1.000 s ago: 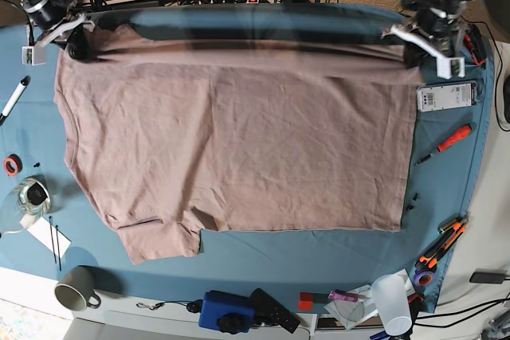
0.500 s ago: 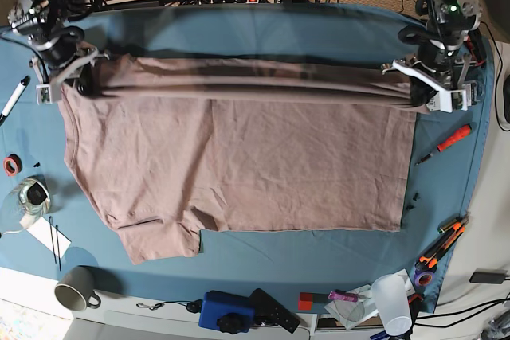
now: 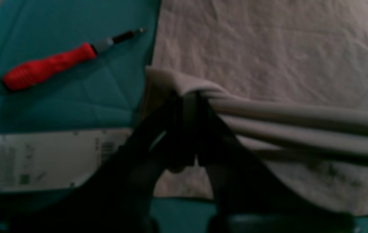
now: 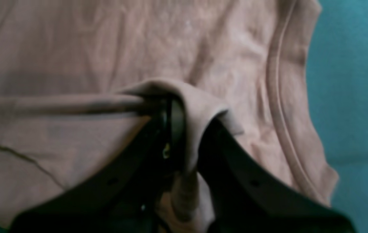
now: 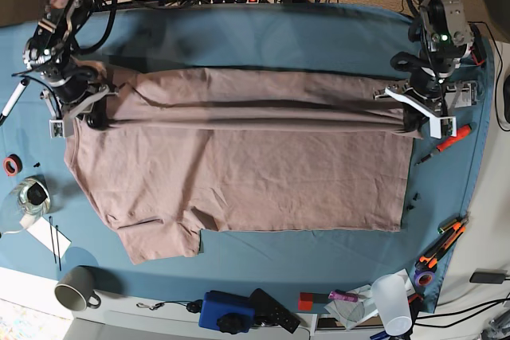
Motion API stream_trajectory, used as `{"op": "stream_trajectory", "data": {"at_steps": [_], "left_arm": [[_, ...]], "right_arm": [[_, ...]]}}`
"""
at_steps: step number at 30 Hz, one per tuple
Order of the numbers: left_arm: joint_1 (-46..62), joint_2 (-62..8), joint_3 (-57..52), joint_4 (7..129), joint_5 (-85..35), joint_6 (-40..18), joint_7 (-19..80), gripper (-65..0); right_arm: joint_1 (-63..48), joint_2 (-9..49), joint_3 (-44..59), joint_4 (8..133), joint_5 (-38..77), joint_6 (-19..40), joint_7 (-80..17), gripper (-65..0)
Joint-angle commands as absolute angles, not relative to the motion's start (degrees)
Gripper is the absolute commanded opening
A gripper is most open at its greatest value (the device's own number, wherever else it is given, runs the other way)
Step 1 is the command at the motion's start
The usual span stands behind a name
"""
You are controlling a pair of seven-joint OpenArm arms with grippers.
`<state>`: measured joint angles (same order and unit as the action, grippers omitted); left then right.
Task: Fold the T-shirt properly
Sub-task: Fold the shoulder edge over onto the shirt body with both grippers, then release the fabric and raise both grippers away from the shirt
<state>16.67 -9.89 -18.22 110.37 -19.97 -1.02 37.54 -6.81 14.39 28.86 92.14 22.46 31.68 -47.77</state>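
Both grippers were clamped on the shirt's far edge — the left gripper (image 5: 416, 119) at the hem-side corner, the right gripper (image 5: 80, 109) at the collar-side corner, each with dark jaws pinched tight over a bunched lip of cloth. Between them that edge was drawn taut into long straight ridges lying over the flat part. The cloth (image 5: 263, 33) covering the table was smooth blue fabric, creased faintly. On it lay the shirt (image 5: 239, 173) — soft, dusty-pink cotton, finely wrinkled, with one short sleeve at the near left corner and a stitched seam curving near the right gripper (image 4: 184, 126). A flat pale labelled box (image 3: 48, 158) lay beside the left gripper (image 3: 189, 106). Next to it lay a screwdriver (image 3: 51, 66) with a ribbed red handle and thin metal shaft.
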Motion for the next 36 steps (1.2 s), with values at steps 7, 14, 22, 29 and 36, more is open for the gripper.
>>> {"op": "stream_trajectory", "data": {"at_steps": [7, 14, 22, 29, 36], "left_arm": [[9.34, -10.52, -18.5, 101.6, -19.44, -3.7, 35.94, -65.0], [2.55, -10.52, -18.5, 95.22, -19.44, -3.7, 36.03, -65.0], [-2.92, -10.5, -18.48, 88.82, -19.05, -7.01, 36.36, -65.0], [-5.3, -10.5, -18.5, 85.27, -19.07, -7.57, 36.32, -65.0], [-6.26, -10.5, -18.48, 85.27, -19.05, -7.57, 35.94, -65.0]], "right_arm": [[1.87, 17.8, 29.3, 85.03, 21.8, 31.42, -45.6, -65.0], [8.71, 19.86, 27.9, 76.47, 21.34, 32.75, -44.51, -65.0], [10.98, 19.81, 22.22, 75.13, 17.63, 31.16, -42.59, -65.0], [10.96, 19.84, 22.17, 75.13, 16.82, 30.98, -41.95, -65.0], [11.03, 19.84, 22.17, 75.13, 16.82, 30.98, -41.15, -65.0]]}}
